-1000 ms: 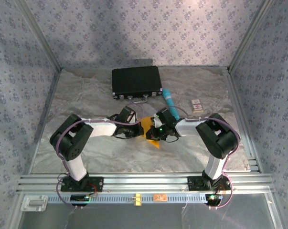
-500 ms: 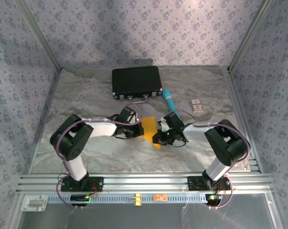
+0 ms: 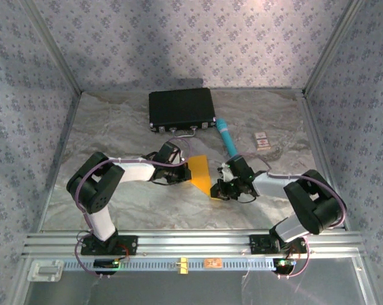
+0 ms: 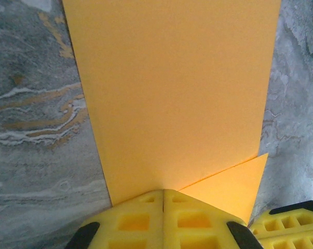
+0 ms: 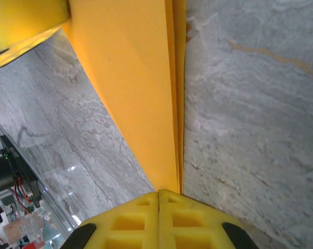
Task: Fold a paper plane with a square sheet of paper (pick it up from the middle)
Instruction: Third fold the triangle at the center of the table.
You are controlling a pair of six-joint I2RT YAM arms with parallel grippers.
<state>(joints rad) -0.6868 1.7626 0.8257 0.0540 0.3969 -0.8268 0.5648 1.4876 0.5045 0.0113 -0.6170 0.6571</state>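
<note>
The right gripper (image 5: 159, 199) sits at the bottom edge, its two yellow fingers pressed together on the narrow end of the paper (image 5: 130, 78). The paper runs up from there and widens toward the top edge, with folded layers stacked along its right side. Another yellow pad (image 5: 21, 23) meets it at top left. The grey marbled table (image 5: 249, 104) lies beneath, and red wires (image 5: 22, 189) show at lower left.

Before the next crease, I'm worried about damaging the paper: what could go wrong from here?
1. The left gripper and right gripper are both shut on the square sheet of paper from opposite sides; pulling apart could tear it or slip it free.
2. In the right wrist view the folded layers look slightly offset, so creasing now could set a crooked fold.
</note>
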